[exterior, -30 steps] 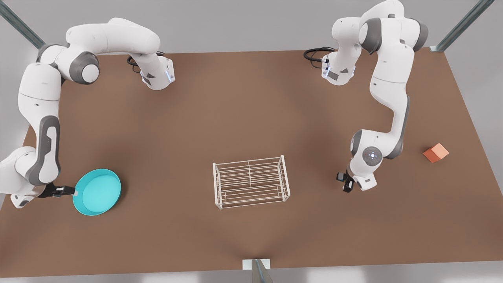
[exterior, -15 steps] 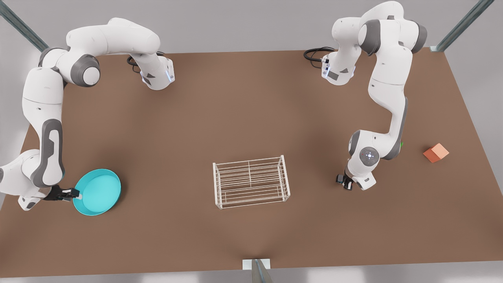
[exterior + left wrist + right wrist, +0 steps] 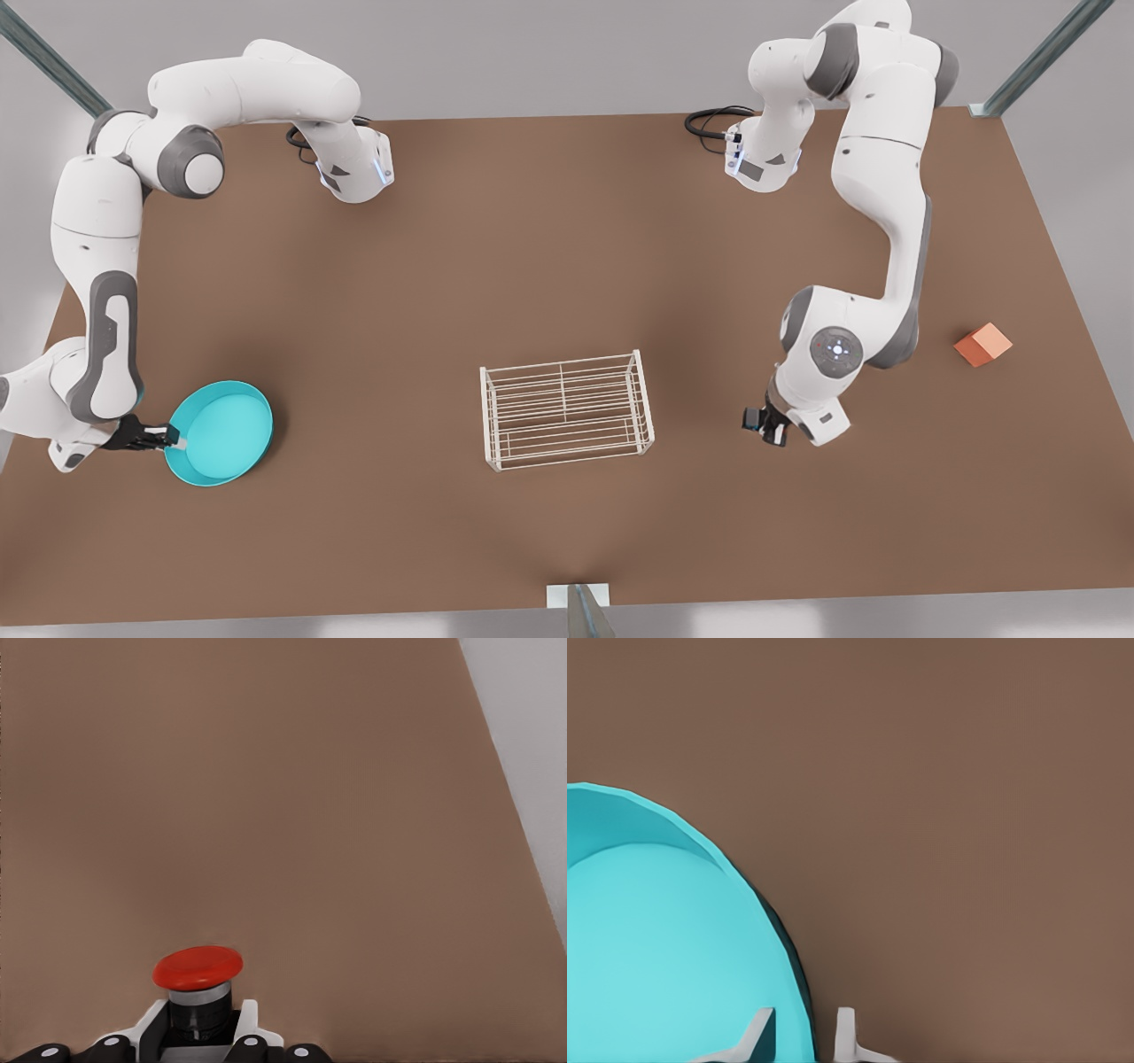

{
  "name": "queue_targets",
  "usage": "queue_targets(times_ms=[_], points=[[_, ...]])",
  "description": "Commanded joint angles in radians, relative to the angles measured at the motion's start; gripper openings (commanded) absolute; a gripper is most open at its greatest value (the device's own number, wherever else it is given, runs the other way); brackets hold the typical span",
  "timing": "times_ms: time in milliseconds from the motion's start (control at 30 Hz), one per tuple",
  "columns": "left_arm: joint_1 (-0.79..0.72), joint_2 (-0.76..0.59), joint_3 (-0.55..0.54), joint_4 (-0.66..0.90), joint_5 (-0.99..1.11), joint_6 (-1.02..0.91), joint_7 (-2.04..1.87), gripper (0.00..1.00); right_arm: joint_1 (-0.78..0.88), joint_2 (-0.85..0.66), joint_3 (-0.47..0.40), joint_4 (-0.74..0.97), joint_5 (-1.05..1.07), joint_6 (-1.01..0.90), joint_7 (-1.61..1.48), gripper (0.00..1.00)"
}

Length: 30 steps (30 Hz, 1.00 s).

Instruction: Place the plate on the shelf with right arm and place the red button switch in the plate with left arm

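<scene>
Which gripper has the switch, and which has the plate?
Left gripper, beside the shelf, grips the red switch. Right gripper straddles the plate's rim.

One plate (image 3: 221, 431), one wire rack (image 3: 565, 409), one red button switch (image 3: 197, 979), one orange cube (image 3: 982, 344), two grippers (image 3: 170, 437) (image 3: 767, 427).

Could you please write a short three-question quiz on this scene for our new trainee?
1. True or false: the plate rests on the shelf.
2. What does the left gripper hold? A) the orange cube B) the red button switch C) nothing
3. Which part of the plate do the right gripper fingers straddle?

Key: 1. False, it sits on the table. 2. B. 3. Its rim.
</scene>
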Motion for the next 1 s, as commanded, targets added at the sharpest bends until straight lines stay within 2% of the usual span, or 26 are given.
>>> queue_targets(times_ms=[0, 67, 167, 300, 333, 433, 967], points=[[0.001, -0.003, -0.006, 0.027, -0.045, -0.088, -0.04, 0.45, -0.001, 0.0, 0.0, 0.001, 0.015, -0.012, -0.034, 0.4], [0.004, -0.013, -0.009, 0.081, -0.094, -0.139, -0.04, 0.45, -0.002, 0.0, 0.0, 0.001, 0.016, -0.041, -0.031, 0.37], [-0.001, -0.075, -0.037, 0.081, -0.091, -0.196, -0.037, 0.45, -0.002, -0.012, -0.001, 0.007, 0.051, -0.127, -0.014, 0.3], [-0.001, -0.119, -0.037, 0.076, -0.033, -0.288, -0.01, 0.45, -0.008, -0.035, 0.005, 0.007, 0.053, -0.213, -0.011, 0.26], [0.002, -0.157, -0.027, 0.076, 0.029, -0.349, 0.059, 0.45, -0.008, -0.037, 0.006, 0.007, 0.053, -0.227, -0.014, 0.21], [0.011, -0.176, -0.024, 0.073, 0.032, -0.406, 0.153, 0.45, -0.01, -0.041, 0.006, 0.007, 0.053, -0.244, -0.016, 0.12], [0.018, -0.17, -0.026, 0.069, 0.023, -0.406, 0.151, 0.45, 0.021, -0.188, 0.046, -0.001, 0.093, -0.417, 0.015, 0.11]])
